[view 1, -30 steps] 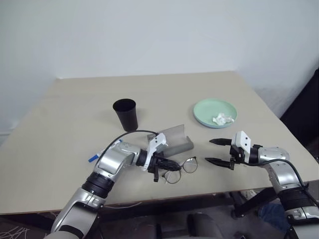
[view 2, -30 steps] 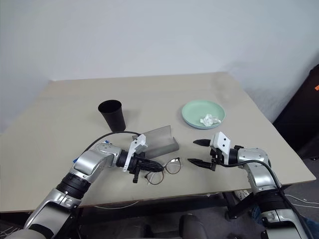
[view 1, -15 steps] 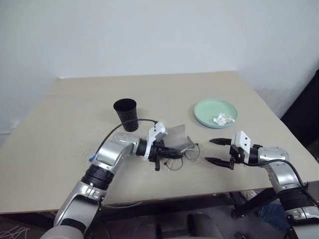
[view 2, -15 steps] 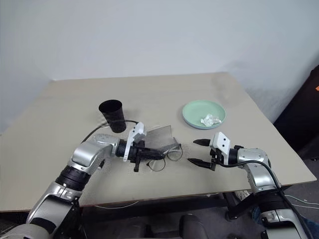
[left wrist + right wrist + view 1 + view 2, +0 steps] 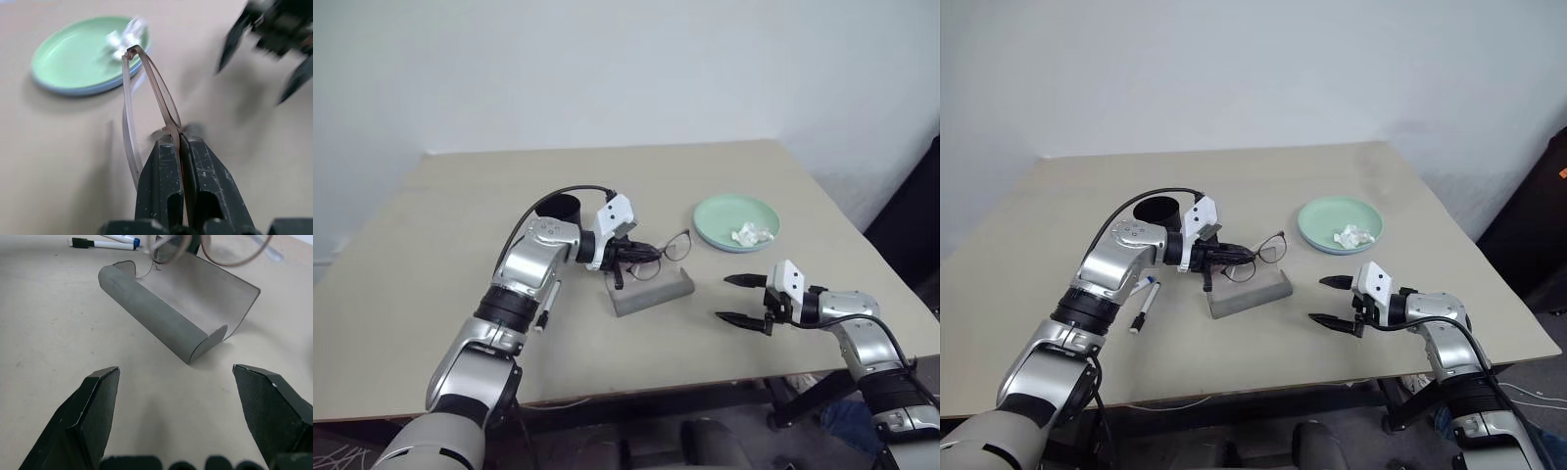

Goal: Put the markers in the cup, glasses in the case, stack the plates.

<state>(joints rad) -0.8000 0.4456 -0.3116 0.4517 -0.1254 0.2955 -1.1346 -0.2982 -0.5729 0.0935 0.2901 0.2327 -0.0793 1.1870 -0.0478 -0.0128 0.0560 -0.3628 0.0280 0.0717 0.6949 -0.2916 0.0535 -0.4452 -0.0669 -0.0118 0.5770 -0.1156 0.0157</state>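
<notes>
Left pincer: the left pincer (image 5: 1234, 256) is clenched tight on the thin dark wire glasses with round clear lenses (image 5: 1260, 260). It holds them up in the air, over the open case.
Glasses: the pinch is on the thin frame, next to one lens. The other lens and one arm stick out past the black fingers (image 5: 166, 181).
Case: the grey box-shaped glasses case with a cloth-like skin (image 5: 651, 291) lies open on the beige table (image 5: 440, 235). Its lid stands up on the far side. It sits between the two arms.
Right pincer: the right pincer (image 5: 732, 299) is released, with its two black fingers spread wide. It holds nothing. It hangs just over the table, near the case and pointing at it.
Cup: the black plastic cup with no handle (image 5: 1157, 211) stands upright behind the left arm, partly hidden.
Markers: two slim white markers lie on the table beside the left arm. One has a blue cap (image 5: 1142, 285) and one has a black cap (image 5: 1142, 313).
Plates: the round mint green plate (image 5: 736, 222) sits on a light blue plate; only the edge of that one shows. They are well apart from the case.
Tissue: a crumpled white tissue (image 5: 750, 234) lies in the green plate.
</notes>
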